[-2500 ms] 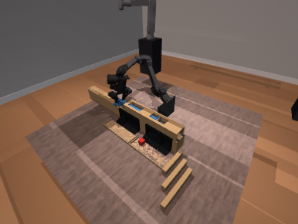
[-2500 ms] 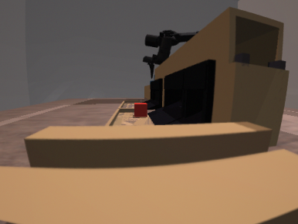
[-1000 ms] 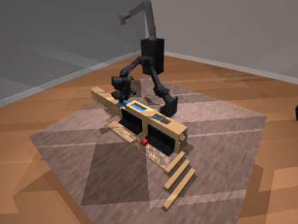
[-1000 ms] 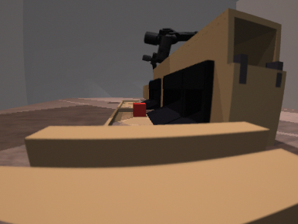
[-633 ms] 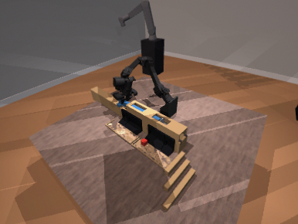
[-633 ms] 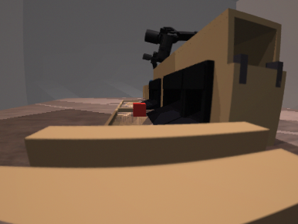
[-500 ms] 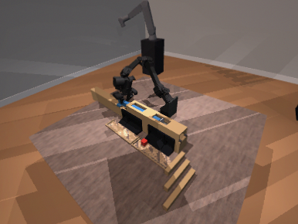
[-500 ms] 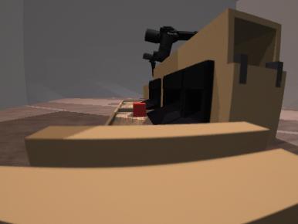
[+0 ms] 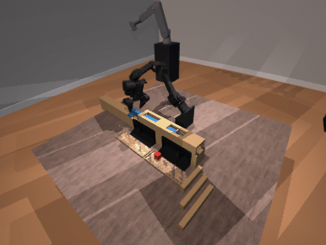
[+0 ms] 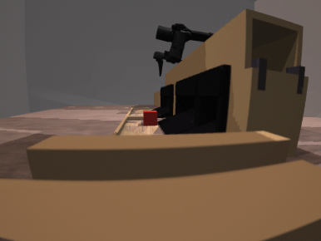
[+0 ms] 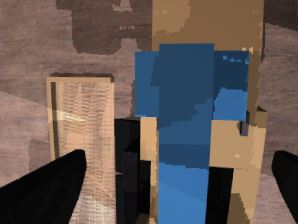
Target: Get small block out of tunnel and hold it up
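Observation:
The small red block (image 9: 157,155) (image 10: 150,118) lies outside the tunnel (image 9: 159,137) (image 10: 208,54) (image 11: 235,145), on the shallow tray (image 9: 134,145) (image 10: 133,132) (image 11: 87,121) along its open front. The blue sliding cage (image 9: 150,117) shows through the tunnel's top openings. Its blue handle end (image 9: 135,112) (image 11: 185,100) sticks out at the far end. My gripper (image 9: 137,105) (image 11: 180,160) is open and empty above that end, with its fingers spread wide on either side of the blue bar in the wrist view. The exterior view shows only one finger clearly, above the tunnel's far end.
A long tan beam (image 9: 111,106) (image 11: 215,22) continues beyond the blue end. Three loose rods (image 9: 192,177) (image 9: 193,192) (image 9: 196,207) lie by the tunnel's near end. Black ramped panels (image 9: 143,135) (image 9: 175,152) line its front. A grey arm (image 9: 160,21) stands on a black pedestal (image 9: 166,59) behind.

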Controlling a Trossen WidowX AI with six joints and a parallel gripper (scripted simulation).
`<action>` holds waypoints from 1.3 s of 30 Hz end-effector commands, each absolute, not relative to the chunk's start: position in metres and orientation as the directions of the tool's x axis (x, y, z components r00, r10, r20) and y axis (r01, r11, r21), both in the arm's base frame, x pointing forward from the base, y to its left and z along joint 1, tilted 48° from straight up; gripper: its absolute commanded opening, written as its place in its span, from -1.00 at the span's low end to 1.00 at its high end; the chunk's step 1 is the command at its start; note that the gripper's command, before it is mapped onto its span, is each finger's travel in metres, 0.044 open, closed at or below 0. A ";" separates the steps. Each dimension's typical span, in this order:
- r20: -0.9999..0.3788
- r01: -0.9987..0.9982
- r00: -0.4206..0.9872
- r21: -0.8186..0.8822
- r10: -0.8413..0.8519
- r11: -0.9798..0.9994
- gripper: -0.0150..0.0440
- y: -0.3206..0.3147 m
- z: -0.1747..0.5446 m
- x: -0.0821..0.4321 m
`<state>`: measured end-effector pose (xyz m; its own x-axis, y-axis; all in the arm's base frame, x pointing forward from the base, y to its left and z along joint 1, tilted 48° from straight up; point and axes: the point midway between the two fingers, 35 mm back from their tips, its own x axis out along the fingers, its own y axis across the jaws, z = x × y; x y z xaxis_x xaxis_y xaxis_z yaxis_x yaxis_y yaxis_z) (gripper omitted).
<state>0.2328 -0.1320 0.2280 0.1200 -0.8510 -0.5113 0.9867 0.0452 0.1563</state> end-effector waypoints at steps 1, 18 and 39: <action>-0.515 0.987 0.120 0.157 -0.849 0.045 1.00 -0.135 0.225 0.231; -0.513 0.986 0.121 0.158 -0.850 0.045 1.00 -0.156 0.207 0.229; -0.513 0.987 0.118 0.154 -0.850 0.044 -0.49 -0.151 0.204 0.231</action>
<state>0.2314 -0.1525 0.2087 0.1195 -0.8523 -0.5093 0.9875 0.0487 0.1502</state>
